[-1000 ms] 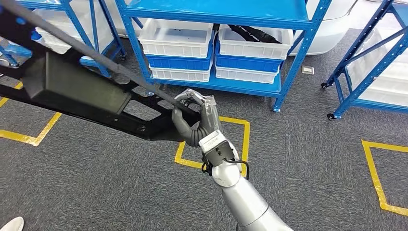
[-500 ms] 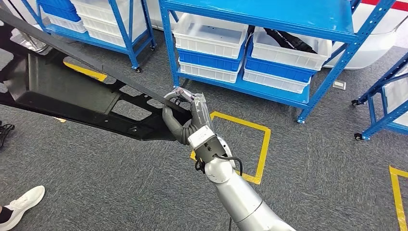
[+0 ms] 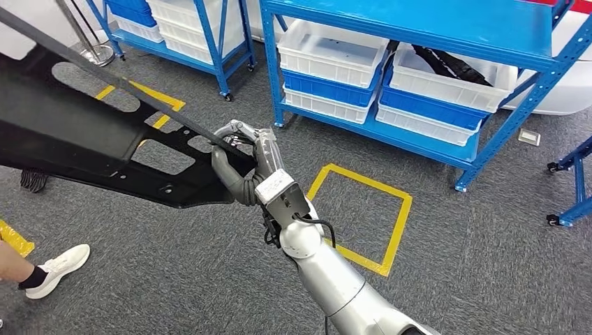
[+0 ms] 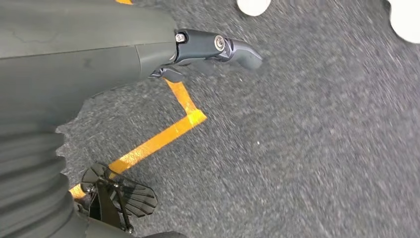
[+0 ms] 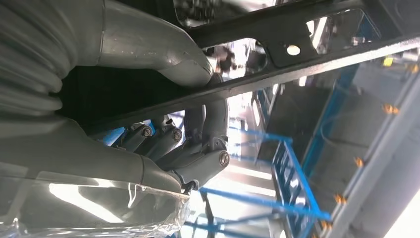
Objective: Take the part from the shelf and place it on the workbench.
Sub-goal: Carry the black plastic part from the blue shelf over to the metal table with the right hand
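Observation:
The part (image 3: 84,146) is a large flat black frame with cut-out openings and a thin bar along its upper edge. It hangs in the air over the grey carpet and runs out past the left edge of the head view. My right hand (image 3: 244,164) grips its near end, with the fingers curled over the thin bar. In the right wrist view the dark fingers (image 5: 198,148) wrap around the black bar of the part (image 5: 297,64). My left hand (image 4: 213,47) hangs above the carpet, one dark finger stretched out and nothing in it.
A blue shelf (image 3: 419,21) with white and blue bins (image 3: 335,52) stands ahead, and another shelf (image 3: 188,35) stands at the back left. A yellow tape square (image 3: 363,209) marks the floor. A person's white shoe (image 3: 59,269) is at the lower left. A wheeled rack (image 3: 569,195) is at the right.
The camera has turned, so the shelves and the tape square have slid to the right in the picture. The person's shoe has come further in. My right hand keeps its grip on the part.

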`<state>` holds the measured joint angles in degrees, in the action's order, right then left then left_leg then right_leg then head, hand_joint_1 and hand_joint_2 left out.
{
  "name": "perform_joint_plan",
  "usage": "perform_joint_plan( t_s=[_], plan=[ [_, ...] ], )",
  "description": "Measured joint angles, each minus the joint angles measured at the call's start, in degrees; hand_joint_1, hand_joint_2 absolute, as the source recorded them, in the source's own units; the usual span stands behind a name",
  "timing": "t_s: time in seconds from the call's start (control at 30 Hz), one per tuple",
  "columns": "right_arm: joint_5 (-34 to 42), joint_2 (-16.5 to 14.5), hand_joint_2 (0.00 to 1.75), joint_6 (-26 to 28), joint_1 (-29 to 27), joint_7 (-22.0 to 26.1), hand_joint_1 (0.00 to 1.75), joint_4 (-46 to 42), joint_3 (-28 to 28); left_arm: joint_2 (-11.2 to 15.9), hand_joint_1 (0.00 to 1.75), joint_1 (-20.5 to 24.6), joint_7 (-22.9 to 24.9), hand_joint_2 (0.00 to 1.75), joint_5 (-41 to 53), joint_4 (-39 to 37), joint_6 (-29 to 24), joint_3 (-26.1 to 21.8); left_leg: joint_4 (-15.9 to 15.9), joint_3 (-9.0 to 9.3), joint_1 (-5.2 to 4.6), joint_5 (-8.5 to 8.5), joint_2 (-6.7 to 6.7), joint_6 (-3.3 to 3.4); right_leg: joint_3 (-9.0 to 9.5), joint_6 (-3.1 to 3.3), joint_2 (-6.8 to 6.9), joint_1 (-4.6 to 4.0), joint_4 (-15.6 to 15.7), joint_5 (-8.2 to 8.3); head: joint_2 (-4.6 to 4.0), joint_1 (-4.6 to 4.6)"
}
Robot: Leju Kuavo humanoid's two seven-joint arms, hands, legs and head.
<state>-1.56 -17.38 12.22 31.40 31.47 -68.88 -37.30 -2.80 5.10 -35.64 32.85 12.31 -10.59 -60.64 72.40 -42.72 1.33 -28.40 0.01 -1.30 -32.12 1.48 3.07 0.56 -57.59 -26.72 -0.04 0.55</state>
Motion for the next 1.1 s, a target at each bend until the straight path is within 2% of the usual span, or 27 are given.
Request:
perform_joint_plan(
  t_s=[0.03, 0.1, 0.13, 0.17, 0.23, 0.27, 0.3, 0.33, 0.4, 0.43, 0.47, 0.5, 0.53, 0.57, 0.6, 0.63, 0.67, 0.73, 0.8, 0.87, 0.93, 0.97, 1.0, 1.03, 1.1],
  plan=[
    [0.34, -0.15, 1.75, 0.13, 0.25, 0.26, 1.75, 0.34, -0.16, 0.00, 0.00, -0.01, 0.01, 1.75, 0.02, 0.01, -0.18, -0.19, -3.89, 2.37, -0.15, 1.67, 0.64, 0.43, 0.03, 0.03, 0.52, -0.18, 0.01, -0.03, 0.00, 0.00],
    [1.05, -0.44, 1.75, 0.79, 0.76, 0.92, 1.75, 0.75, -0.27, 0.03, 0.00, 0.00, -0.20, 1.75, 0.20, 0.03, -0.36, -0.46, -11.19, 6.66, -0.89, 3.71, 2.97, 1.55, 0.08, 0.02, 1.51, -0.60, 0.08, -0.08, 0.00, -0.05],
    [1.33, -0.47, 1.75, 1.32, 0.92, 1.30, 1.75, 0.82, -0.27, 0.07, 0.00, -0.01, -0.57, 1.75, 0.41, 0.04, -0.21, -0.49, -13.19, 7.76, -1.29, 4.04, 3.83, 2.08, 0.10, -0.05, 1.99, -0.75, 0.12, -0.11, 0.00, -0.01],
    [1.53, -0.41, 1.75, 1.98, 0.94, 1.66, 1.75, 0.85, -0.26, 0.14, 0.00, -0.03, -1.16, 1.75, 0.66, 0.04, 0.09, -0.50, -13.79, 7.92, -1.62, 3.94, 4.06, 2.47, 0.13, -0.14, 2.53, -0.83, 0.21, -0.13, 0.00, 0.01],
    [1.63, -0.08, 1.75, 3.15, 0.80, 2.14, 1.75, 0.76, -0.22, 0.29, 0.00, -0.19, -2.37, 1.75, 1.23, 0.04, 0.97, -0.48, -14.57, 8.04, -1.57, 4.46, 2.90, 3.10, 0.16, -0.48, 3.18, -0.96, 0.34, -0.24, 0.01, 0.10],
    [1.62, 0.14, 1.75, 3.54, 0.70, 2.26, 1.75, 0.65, -0.21, 0.32, 0.00, -0.26, -2.78, 1.75, 1.49, 0.04, 1.34, -0.47, -15.14, 8.29, -1.42, 4.83, 2.38, 3.33, 0.08, -0.64, 2.70, -0.98, 0.16, -0.43, 0.01, 0.03],
    [1.62, 0.40, 1.75, 3.78, 0.63, 2.37, 1.75, 0.48, -0.20, 0.31, 0.00, -0.29, -3.03, 1.75, 1.69, 0.04, 1.66, -0.45, -15.76, 8.56, -1.21, 5.26, 1.89, 3.63, -0.30, -0.73, 1.51, -1.00, -0.68, -0.96, 0.01, 0.01],
    [1.63, 0.78, 1.75, 3.96, 0.51, 2.43, 1.75, 0.30, -0.18, 0.26, 0.00, -0.25, -3.20, 1.75, 1.87, 0.04, 1.91, -0.44, -16.21, 8.76, -1.01, 5.62, 1.41, 3.83, -1.27, -0.69, -0.11, -0.88, -2.72, -2.00, 0.01, -0.06],
    [1.71, 1.88, 1.75, 4.22, -0.08, 2.48, 1.75, 0.04, 0.02, 0.16, 0.00, -0.09, -3.50, 1.75, 2.22, 0.04, 2.40, -0.40, -16.39, 8.50, -1.01, 5.93, -0.11, 4.06, -5.13, -0.56, -2.43, -0.42, -10.94, -5.31, 0.01, -0.19],
    [1.76, 2.45, 1.75, 4.33, -0.45, 2.42, 1.75, -0.03, 0.14, 0.13, 0.00, -0.04, -3.63, 1.75, 2.37, 0.03, 2.71, -0.39, -16.38, 8.35, -0.98, 6.00, -1.04, 3.99, -6.94, -0.77, -2.84, -0.16, -14.53, -6.48, 0.01, -0.25],
    [1.79, 2.93, 1.75, 4.40, -0.76, 2.31, 1.75, -0.06, 0.26, 0.09, 0.00, -0.02, -3.75, 1.75, 2.51, 0.03, 3.04, -0.39, -16.36, 8.24, -0.93, 6.08, -1.94, 3.89, -7.87, -1.23, -2.97, 0.10, -16.24, -6.77, 0.01, -0.27],
    [1.79, 3.21, 1.75, 4.42, -0.87, 2.15, 1.75, -0.11, 0.38, 0.07, 0.00, 0.01, -3.80, 1.75, 2.62, 0.02, 3.42, -0.37, -16.30, 8.20, -0.84, 6.13, -2.71, 3.75, -7.17, -1.92, -3.02, 0.35, -14.60, -5.74, 0.01, -0.27],
    [1.74, 3.46, 1.75, 4.42, -0.89, 1.98, 1.75, -0.22, 0.57, 0.04, 0.00, 0.06, -3.81, 1.75, 2.79, 0.03, 3.78, -0.32, -16.14, 8.17, -0.72, 6.13, -3.49, 3.53, -5.42, -2.69, -3.34, 0.66, -10.88, -4.02, 0.00, -0.28],
    [1.61, 3.69, 1.75, 4.41, -0.86, 1.85, 1.75, -0.37, 0.82, 0.03, 0.00, 0.15, -3.80, 1.75, 3.09, 0.03, 4.12, -0.21, -15.82, 8.01, -0.62, 6.06, -4.21, 3.22, -3.49, -3.28, -4.22, 1.06, -6.66, -2.41, 0.00, -0.32],
    [1.43, 3.89, 1.75, 4.40, -0.85, 1.74, 1.75, -0.57, 1.07, 0.04, 0.00, 0.25, -3.78, 1.75, 3.44, 0.04, 4.39, -0.08, -15.38, 7.76, -0.61, 5.91, -4.88, 2.83, -1.77, -3.51, -4.94, 1.35, -3.15, -1.13, 0.00, -0.38],
    [1.23, 4.10, 1.75, 4.39, -0.91, 1.64, 1.75, -0.77, 1.28, 0.07, 0.00, 0.33, -3.76, 1.75, 3.78, 0.05, 4.57, 0.10, -15.02, 7.42, -0.60, 5.82, -5.40, 2.40, -0.77, -3.39, -5.46, 1.44, -1.05, -0.41, 0.00, -0.38],
    [1.01, 4.29, 1.75, 4.38, -1.00, 1.57, 1.75, -0.92, 1.43, 0.09, 0.00, 0.37, -3.75, 1.75, 4.06, 0.06, 4.70, 0.31, -14.78, 7.06, -0.54, 5.82, -5.77, 1.99, -0.51, -2.99, -5.68, 1.36, -0.42, -0.19, 0.00, -0.38],
    [0.62, 4.52, 1.75, 4.37, -1.22, 1.46, 1.75, -1.21, 1.60, 0.09, 0.00, 0.39, -3.73, 1.75, 4.43, 0.07, 4.84, 0.69, -14.64, 6.56, -0.19, 5.98, -6.01, 1.38, -0.58, -2.09, -4.87, 1.14, -0.44, 0.17, 0.00, -0.31],
    [0.09, 4.61, 1.75, 4.58, -1.40, 1.51, 1.75, -1.61, 1.69, 0.07, 0.00, 0.59, -3.69, 1.75, 4.82, 0.07, 4.97, 1.09, -12.78, 5.61, 0.00, 4.93, -3.95, 0.90, -0.50, -1.37, -4.13, 1.26, -0.32, 0.36, 0.00, -0.11],
    [-0.53, 4.88, 1.75, 5.11, -1.81, 1.63, 1.75, -2.21, 2.04, 0.02, 0.00, 1.27, -3.41, 1.75, 5.32, 0.07, 5.02, 1.48, -6.76, 2.76, 0.00, 1.80, -1.11, 0.47, -0.36, -0.74, -3.07, 1.02, -0.26, 0.28, 0.00, 0.17],
    [-1.28, 5.49, 1.75, 5.66, -2.64, 1.71, 1.75, -3.00, 2.65, -0.08, 0.00, 2.04, -2.72, 1.75, 5.97, 0.07, 4.98, 2.08, 0.53, -0.86, 0.13, -1.10, -0.17, 0.25, -0.34, -0.33, -1.72, 0.55, -0.27, 0.13, 0.00, 0.26],
    [-1.67, 5.84, 1.75, 5.89, -3.16, 1.70, 1.75, -3.46, 2.89, -0.14, 0.00, 2.31, -2.34, 1.75, 6.28, 0.07, 4.96, 2.44, 2.07, -1.64, 0.17, -1.26, -0.03, 0.31, -0.33, -0.18, -1.07, 0.34, -0.28, 0.06, 0.00, 0.26],
    [-2.00, 6.16, 1.75, 6.05, -3.66, 1.69, 1.75, -3.98, 3.04, -0.19, 0.00, 2.50, -1.98, 1.75, 6.50, 0.07, 4.92, 2.78, 1.19, -1.15, 0.17, -0.34, 0.09, 0.50, -0.29, -0.10, -0.50, 0.15, -0.28, 0.00, 0.00, 0.26],
    [-2.25, 6.40, 1.75, 6.17, -4.10, 1.67, 1.75, -4.50, 3.13, -0.21, 0.00, 2.67, -1.75, 1.75, 6.62, 0.07, 4.86, 3.01, -1.98, 0.58, 0.08, 1.41, 0.48, 0.86, -0.19, -0.02, -0.01, -0.03, -0.28, -0.08, 0.00, 0.26],
    [-2.57, 6.75, 1.75, 6.27, -4.80, 1.63, 1.75, -5.56, 3.27, -0.21, 0.00, 3.08, -1.55, 1.75, 6.57, 0.11, 4.77, 3.32, -9.81, 4.86, -0.49, 4.23, 2.63, 1.92, 0.06, -0.02, 0.86, -0.45, -0.16, -0.23, 0.00, 0.21]
  ],
)
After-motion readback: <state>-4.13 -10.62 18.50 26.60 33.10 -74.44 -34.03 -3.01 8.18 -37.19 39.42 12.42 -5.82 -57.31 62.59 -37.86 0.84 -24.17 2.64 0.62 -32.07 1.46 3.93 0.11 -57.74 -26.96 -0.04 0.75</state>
